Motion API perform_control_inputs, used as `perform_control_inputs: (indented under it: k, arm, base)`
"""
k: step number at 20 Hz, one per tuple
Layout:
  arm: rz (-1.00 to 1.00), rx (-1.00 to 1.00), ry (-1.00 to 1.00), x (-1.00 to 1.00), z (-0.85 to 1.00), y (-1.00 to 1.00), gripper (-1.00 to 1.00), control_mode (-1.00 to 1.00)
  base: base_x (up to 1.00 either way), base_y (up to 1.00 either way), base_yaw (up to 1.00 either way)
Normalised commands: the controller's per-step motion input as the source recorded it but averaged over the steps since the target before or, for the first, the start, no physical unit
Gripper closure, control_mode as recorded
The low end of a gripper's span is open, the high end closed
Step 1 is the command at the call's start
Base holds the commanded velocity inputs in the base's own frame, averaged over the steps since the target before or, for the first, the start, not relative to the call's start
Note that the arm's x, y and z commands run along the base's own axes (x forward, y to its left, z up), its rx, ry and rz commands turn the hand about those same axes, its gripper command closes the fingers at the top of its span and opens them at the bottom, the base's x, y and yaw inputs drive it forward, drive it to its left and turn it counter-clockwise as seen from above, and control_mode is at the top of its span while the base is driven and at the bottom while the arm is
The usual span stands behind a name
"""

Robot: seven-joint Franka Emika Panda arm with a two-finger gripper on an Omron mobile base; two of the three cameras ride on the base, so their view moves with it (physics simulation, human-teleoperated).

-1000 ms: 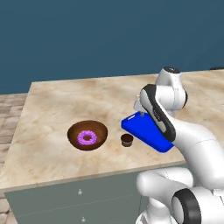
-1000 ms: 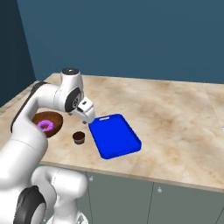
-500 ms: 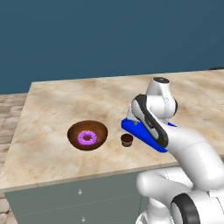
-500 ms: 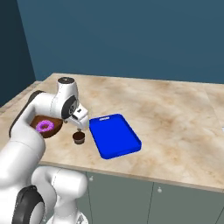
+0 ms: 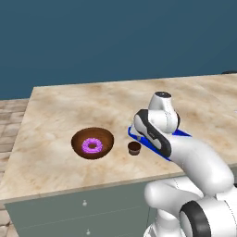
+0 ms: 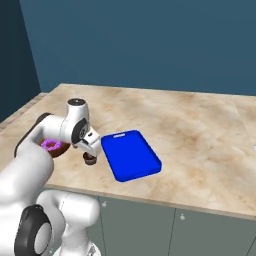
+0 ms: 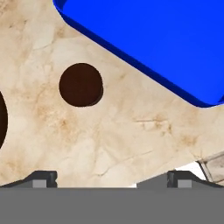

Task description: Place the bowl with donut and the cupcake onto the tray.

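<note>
My marble counter (image 5: 60, 111) carries three things directly — bowl (image 5: 92, 142), cupcake (image 5: 134, 147) just beside the tray (image 6: 131, 155).

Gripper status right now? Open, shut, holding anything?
Gripper: open, jaws spread wide, holding nothing; it hovers over the marble counter beside the small dark-brown chocolate cupcake.

A beige marbled worktop (image 5: 60, 111) tops grey-green cabinet fronts (image 5: 69, 213) with small round knobs (image 5: 84, 202). Behind it rises a plain dark blue wall (image 5: 115, 37). To the left of the worktop lies a floor (image 5: 9, 120) of brownish tiles. The light is even, with soft shadows.
</note>
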Motion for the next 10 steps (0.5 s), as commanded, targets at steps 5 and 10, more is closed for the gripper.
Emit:
perform_control_inputs:
  k: [5, 10]
  arm:
    - [0.00, 0.00, 0.03, 0.31, -0.33, 0.08, -1.00, -1.00]
    - [0.00, 0.00, 0.03, 0.27, -0.33, 0.10, -1.00, -1.00]
  base:
    - [0.00, 0.00, 0.00]
    - [0.00, 0.00, 0.00]
